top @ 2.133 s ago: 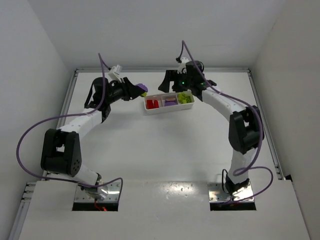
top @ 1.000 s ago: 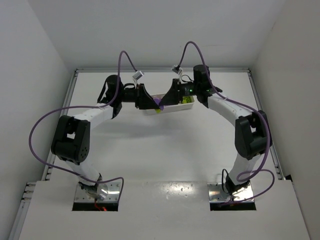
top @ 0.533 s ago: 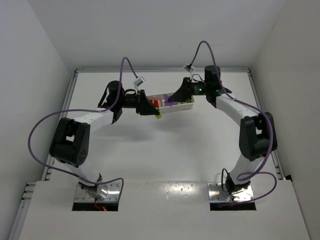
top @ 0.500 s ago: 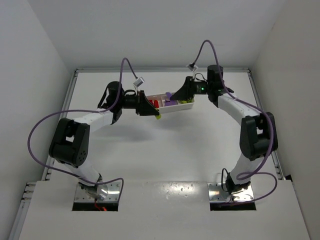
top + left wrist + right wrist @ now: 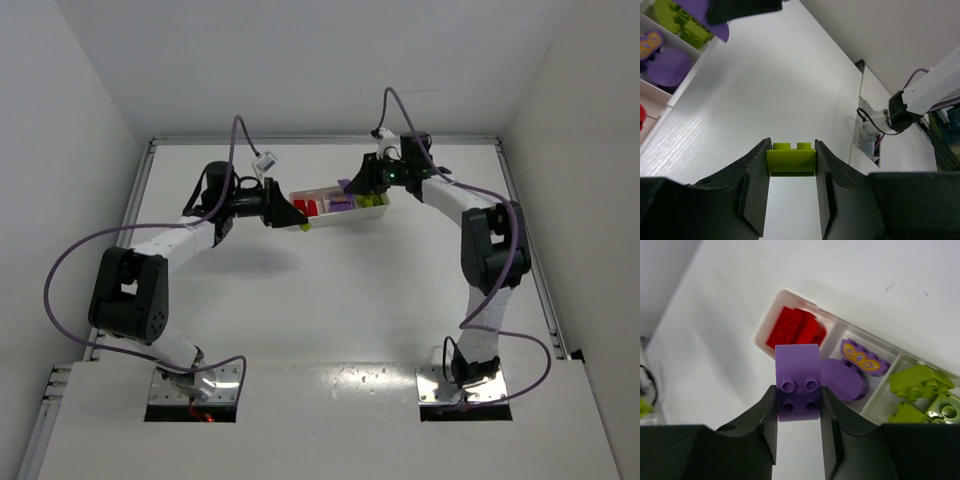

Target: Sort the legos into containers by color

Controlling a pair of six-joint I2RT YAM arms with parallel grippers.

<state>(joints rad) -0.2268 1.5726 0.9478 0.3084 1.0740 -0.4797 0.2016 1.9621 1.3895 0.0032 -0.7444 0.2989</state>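
Two bricks unplaced | left pincer clamped on green brick | right pincer clamped on purple brick near tray, upper centre | red bricks, purple bricks, green bricks sorted inside

Top external: high, behind arm bases, faces down and forward over whole tabletop; far off; tray small at upper centre of frame.
Left wrist: close, low over tabletop, looks out along left fingers at bottom of frame; tray corner at upper left.
Right wrist: close, looks steeply down past right fingers at bottom; tray from centre to right edge.
Shared by all three: tray, tabletop around it.
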